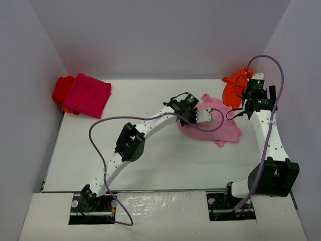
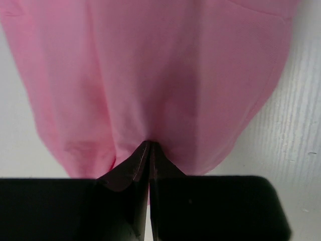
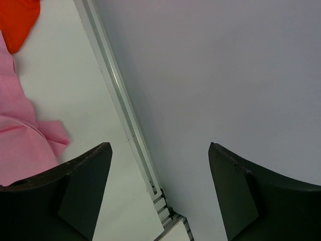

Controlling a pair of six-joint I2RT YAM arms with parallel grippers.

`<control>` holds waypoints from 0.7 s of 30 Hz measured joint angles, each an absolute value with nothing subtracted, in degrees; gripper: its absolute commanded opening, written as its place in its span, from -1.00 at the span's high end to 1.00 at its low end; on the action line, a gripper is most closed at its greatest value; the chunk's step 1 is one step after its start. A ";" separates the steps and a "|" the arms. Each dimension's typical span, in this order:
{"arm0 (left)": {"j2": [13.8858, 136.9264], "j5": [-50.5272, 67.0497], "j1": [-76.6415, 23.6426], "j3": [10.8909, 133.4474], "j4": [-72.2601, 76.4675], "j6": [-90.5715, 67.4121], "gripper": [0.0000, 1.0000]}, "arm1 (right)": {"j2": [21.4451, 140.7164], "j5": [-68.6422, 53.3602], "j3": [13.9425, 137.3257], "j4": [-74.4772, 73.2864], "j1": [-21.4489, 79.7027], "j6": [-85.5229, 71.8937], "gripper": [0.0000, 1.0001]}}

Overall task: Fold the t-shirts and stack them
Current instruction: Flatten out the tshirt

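Note:
The light pink t-shirt [image 1: 225,129] lies crumpled on the table right of centre. My left gripper [image 1: 192,117] is shut on its left edge; in the left wrist view the closed fingertips [image 2: 149,144] pinch a fold of the pink cloth [image 2: 160,75]. The orange t-shirt [image 1: 231,89] is bunched at the back right, next to my right gripper [image 1: 258,99]. My right gripper [image 3: 159,145] is open and empty, above the table's right edge. The magenta t-shirt [image 1: 89,94] lies folded at the back left on the red t-shirt [image 1: 61,89].
The table's right rim [image 3: 120,100] and the grey side wall [image 3: 225,75] fill the right wrist view, with pink cloth [image 3: 20,145] and orange cloth [image 3: 17,20] at its left. A purple cable [image 1: 100,150] loops beside the left arm. Walls close the table on three sides.

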State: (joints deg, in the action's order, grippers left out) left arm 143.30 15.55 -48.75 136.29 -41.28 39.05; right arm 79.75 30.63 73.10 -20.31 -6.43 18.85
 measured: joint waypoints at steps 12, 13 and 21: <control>147.13 20.25 -43.81 138.71 -53.80 40.56 1.00 | 77.49 28.95 73.03 -20.34 -7.09 17.89 -0.59; 147.13 20.70 -42.28 138.64 -54.33 40.54 1.00 | 77.48 28.42 73.03 -20.35 -7.09 17.78 -0.59; 142.30 19.22 -25.50 129.92 -53.47 39.95 1.00 | 77.47 23.96 73.03 -20.45 -7.09 16.49 -0.59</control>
